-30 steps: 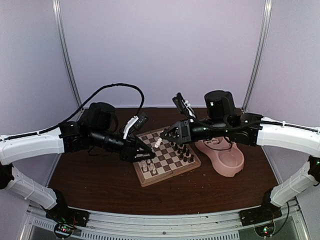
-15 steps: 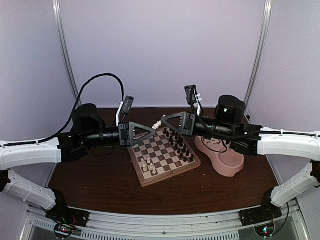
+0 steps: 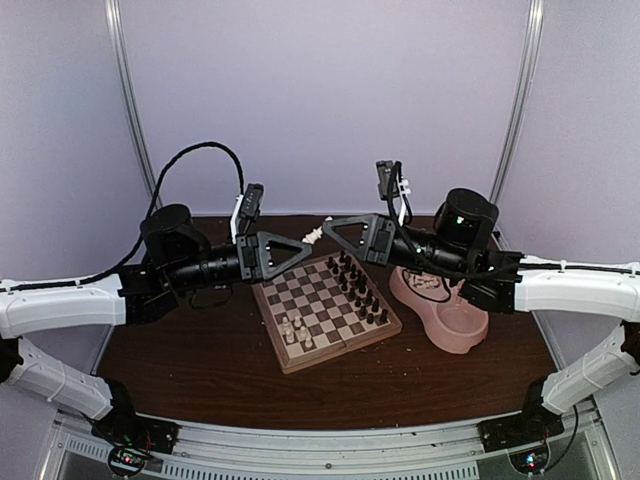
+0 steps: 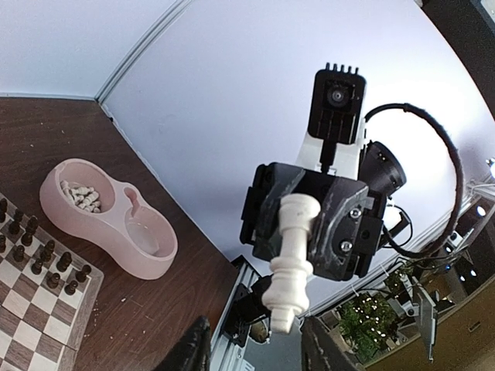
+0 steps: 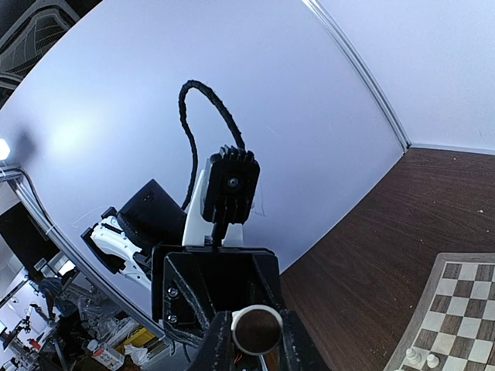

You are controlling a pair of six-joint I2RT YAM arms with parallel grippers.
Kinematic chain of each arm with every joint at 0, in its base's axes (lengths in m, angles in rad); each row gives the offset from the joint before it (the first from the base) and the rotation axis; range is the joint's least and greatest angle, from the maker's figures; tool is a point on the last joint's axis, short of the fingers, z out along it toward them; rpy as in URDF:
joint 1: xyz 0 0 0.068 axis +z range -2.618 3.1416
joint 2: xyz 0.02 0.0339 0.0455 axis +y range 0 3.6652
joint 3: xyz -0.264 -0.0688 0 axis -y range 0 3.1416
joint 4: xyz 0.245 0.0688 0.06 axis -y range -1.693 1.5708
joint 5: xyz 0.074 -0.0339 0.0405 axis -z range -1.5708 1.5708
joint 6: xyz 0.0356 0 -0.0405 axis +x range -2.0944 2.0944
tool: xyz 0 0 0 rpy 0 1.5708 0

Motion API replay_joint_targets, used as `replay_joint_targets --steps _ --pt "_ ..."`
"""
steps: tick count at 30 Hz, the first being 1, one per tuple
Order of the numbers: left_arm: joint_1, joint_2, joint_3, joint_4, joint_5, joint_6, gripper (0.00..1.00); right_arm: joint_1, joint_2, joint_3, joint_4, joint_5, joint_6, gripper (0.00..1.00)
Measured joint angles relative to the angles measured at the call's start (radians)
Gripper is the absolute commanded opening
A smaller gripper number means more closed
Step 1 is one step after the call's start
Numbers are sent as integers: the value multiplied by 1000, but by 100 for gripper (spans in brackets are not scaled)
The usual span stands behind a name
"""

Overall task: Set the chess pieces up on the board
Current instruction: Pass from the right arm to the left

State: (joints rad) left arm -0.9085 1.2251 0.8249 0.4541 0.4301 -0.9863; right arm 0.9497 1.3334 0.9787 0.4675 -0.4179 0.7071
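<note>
The right tool (image 5: pixel 258 344) is clamped on one cream chess piece (image 4: pixel 292 255). Its two fingers pinch the wide round end, which the right wrist view shows end-on as a pale ring with a dark centre. The piece sticks out from the fingertips with its narrower, knobbed end pointing at the other arm.

The left tool (image 4: pixel 259 345) faces it nose to nose. Its fingers (image 4: pixel 195 348) stand partly apart, and the free end of the piece lies in the gap between them. A sliver of space shows on either side, so nothing is gripped there; whether a fingertip brushes the piece cannot be told.

Both tools are held level and well up off the desk (image 3: pixel 200 360). From the overhead camera the held piece appears over the far edge of the board (image 3: pixel 322 300).

The board lies flat on the desk between the arms, turned at an angle. Dark pieces (image 3: pixel 360 290) stand in two rows along its right side, and a few cream pieces (image 3: pixel 297 330) stand near its near left corner.

Just right of the board sits a pink double bowl (image 3: pixel 478 340), partly under the right arm. A small heap of loose cream pieces (image 4: pixel 81 195) lies in one of its two hollows.
</note>
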Motion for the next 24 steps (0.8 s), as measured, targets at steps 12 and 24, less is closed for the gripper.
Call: replay_joint_targets --steps 12,24 --pt "0 19 0 44 -3 -19 29 8 27 -27 32 0 8 8" --pt "6 26 0 42 -9 -33 3 8 37 -45 76 -3 21 35"
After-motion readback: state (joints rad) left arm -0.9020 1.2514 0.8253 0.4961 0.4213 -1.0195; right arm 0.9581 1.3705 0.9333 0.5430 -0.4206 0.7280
